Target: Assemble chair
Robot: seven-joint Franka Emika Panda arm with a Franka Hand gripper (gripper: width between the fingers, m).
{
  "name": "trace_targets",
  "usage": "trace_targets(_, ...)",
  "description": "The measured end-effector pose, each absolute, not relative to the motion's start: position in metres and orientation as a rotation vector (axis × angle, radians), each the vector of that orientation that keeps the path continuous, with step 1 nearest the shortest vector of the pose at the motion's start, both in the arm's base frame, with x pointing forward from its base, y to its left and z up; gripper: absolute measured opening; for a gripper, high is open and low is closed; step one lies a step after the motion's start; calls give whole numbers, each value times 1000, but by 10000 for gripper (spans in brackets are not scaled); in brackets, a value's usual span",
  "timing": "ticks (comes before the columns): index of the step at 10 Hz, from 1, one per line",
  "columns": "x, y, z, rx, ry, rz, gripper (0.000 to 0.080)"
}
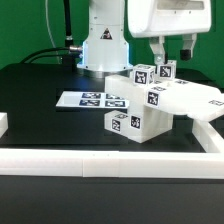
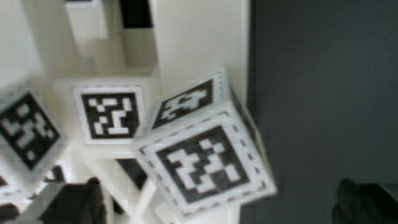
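The chair [image 1: 148, 98] is a cluster of chunky white tagged pieces right of the table's middle. A flat panel [image 1: 195, 100] sticks out toward the exterior view's right, and a tagged block [image 1: 128, 122] sits at the front. My gripper [image 1: 172, 50] hangs open just above the cluster's top tagged blocks [image 1: 155, 72], touching nothing. In the wrist view, several tagged faces fill the frame, the largest [image 2: 205, 160] lying close below. My gripper [image 2: 214, 205] is open, with dark fingers [image 2: 63, 205] far apart at either side. Nothing is gripped.
The marker board [image 1: 92, 100] lies flat on the black table to the exterior view's left of the chair. A long white border rail [image 1: 100, 160] runs along the front and turns up the right side [image 1: 208, 132]. The robot's base [image 1: 105, 45] stands behind.
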State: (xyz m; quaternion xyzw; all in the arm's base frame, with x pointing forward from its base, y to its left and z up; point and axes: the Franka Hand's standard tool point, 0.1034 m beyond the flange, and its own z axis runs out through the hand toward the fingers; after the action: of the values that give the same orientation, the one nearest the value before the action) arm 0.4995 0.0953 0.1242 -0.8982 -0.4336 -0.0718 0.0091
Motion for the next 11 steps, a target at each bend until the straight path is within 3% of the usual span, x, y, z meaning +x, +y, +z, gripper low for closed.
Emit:
trace_targets(5,499,89,121,-2762,-1465,-212,621)
trace_targets(7,498,82,120,-2772,-1448,-208,276)
trace_targets(11,498,82,120,-2871,-1213,-206,281)
